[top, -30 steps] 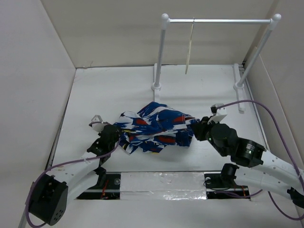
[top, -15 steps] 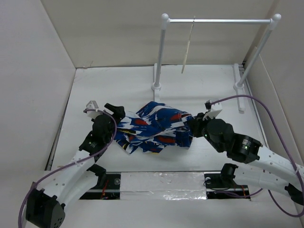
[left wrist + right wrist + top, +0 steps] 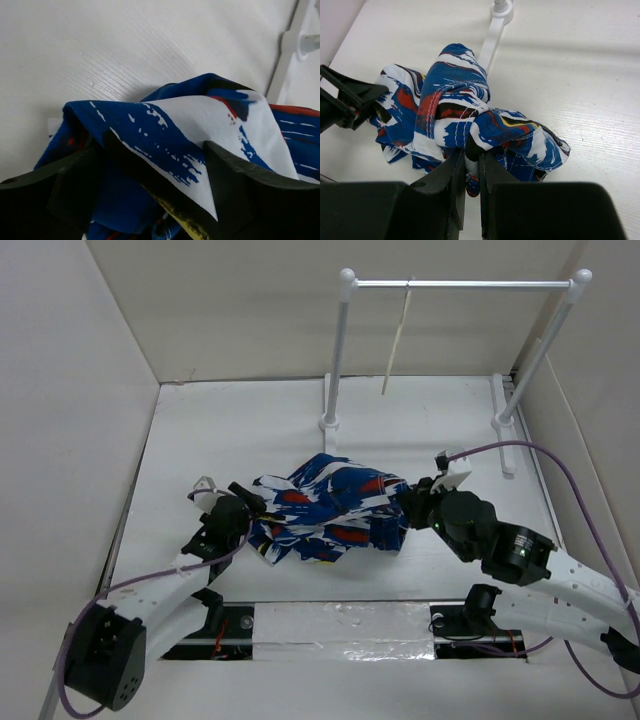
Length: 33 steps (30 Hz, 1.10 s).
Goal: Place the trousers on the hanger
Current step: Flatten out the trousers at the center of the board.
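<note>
One bunched heap, the trousers [image 3: 330, 512] lie on the surface [image 3: 200, 430], long axis left-right; the hanger [image 3: 396, 340] hangs far behind, nearer the right fingers [image 3: 412, 503]. Left fingers [image 3: 250, 185] gape wide around a fold. Right fingers [image 3: 456, 175] pinch the right end tightly.

We see the left arm [image 3: 160, 602] and right arm [image 3: 590, 592] clad in white shells dotted with small holes, joined by round black motor housings [image 3: 515, 555]. A thin purple cable [image 3: 560, 475] loops along each. A small white block [image 3: 455, 475] caps each wrist. The fingers [image 3: 445, 200] are matte black, flat and angular.
</note>
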Available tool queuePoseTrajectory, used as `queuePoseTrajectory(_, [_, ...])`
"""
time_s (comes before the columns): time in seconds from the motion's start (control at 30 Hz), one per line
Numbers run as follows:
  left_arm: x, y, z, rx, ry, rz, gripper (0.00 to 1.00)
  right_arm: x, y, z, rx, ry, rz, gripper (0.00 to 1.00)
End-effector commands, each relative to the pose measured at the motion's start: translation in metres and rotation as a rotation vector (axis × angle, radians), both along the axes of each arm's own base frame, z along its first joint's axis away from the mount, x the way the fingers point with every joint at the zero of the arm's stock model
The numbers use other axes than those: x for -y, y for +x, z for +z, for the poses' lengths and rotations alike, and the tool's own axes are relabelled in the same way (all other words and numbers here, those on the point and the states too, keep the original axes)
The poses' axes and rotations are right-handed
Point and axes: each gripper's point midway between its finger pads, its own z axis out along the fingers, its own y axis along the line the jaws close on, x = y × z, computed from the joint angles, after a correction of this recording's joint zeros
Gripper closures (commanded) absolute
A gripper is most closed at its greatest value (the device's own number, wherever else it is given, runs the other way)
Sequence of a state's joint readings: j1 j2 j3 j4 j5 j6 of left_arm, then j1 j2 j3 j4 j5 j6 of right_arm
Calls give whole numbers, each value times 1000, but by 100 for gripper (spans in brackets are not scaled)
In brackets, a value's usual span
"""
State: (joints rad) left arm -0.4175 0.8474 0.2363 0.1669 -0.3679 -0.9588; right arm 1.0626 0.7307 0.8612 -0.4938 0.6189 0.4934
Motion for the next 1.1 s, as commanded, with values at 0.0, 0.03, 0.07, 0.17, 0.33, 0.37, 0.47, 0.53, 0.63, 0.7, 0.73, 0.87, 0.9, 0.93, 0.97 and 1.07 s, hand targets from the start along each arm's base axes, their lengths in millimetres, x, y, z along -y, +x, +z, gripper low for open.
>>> queuePoseTrajectory(0.0, [10, 27, 21, 71, -39, -8, 28, 2, 1, 36, 68, 102, -13, 100])
queuePoseTrajectory(0.03, [8, 30, 21, 72, -36, -4, 39, 3, 1, 35, 67, 101, -12, 100])
queuePoseTrajectory(0.07, [10, 35, 28, 100, -51, -11, 52, 4, 0, 35, 67, 99, -13, 100])
queuePoseTrajectory(0.17, [-2, 43, 48, 152, -64, 24, 94, 0, 0, 31, 62, 70, 11, 100])
queuePoseTrajectory(0.33, [-29, 48, 140, 361, -70, 121, 100, -53, -12, 3, -20, -26, 231, 100])
queuePoseTrajectory(0.37, [-42, 47, 149, 368, -60, 167, 100, -70, -24, 13, -14, -8, 300, 100])
queuePoseTrajectory(0.47, [-54, 42, 217, 506, -110, 208, 100, -121, -69, 47, 21, 31, 503, 100])
queuePoseTrajectory(0.53, [-59, 39, 245, 554, -108, 223, 100, -136, -93, 74, 56, 43, 575, 100])
queuePoseTrajectory(0.63, [-74, 26, 306, 637, -75, 279, 100, -142, -134, 130, 110, 105, 654, 100])
queuePoseTrajectory(0.7, [-82, 18, 334, 668, -24, 295, 100, -130, -144, 158, 125, 163, 660, 100])
queuePoseTrajectory(0.73, [-85, 8, 363, 726, -25, 299, 100, -124, -151, 172, 129, 208, 680, 100])
queuePoseTrajectory(0.87, [-94, -3, 410, 790, 62, 314, 100, -88, -142, 189, 136, 354, 621, 100])
queuePoseTrajectory(0.9, [-90, 6, 411, 778, 86, 294, 100, -73, -122, 185, 145, 355, 492, 100])
queuePoseTrajectory(0.93, [-87, 11, 417, 781, 97, 275, 100, -54, -110, 182, 148, 369, 415, 100])
queuePoseTrajectory(0.97, [-81, 22, 412, 756, 104, 252, 100, -44, -92, 161, 141, 328, 312, 100])
queuePoseTrajectory(1.07, [-46, 72, 376, 664, 110, 96, 100, 4, -47, 138, 133, 300, 62, 100])
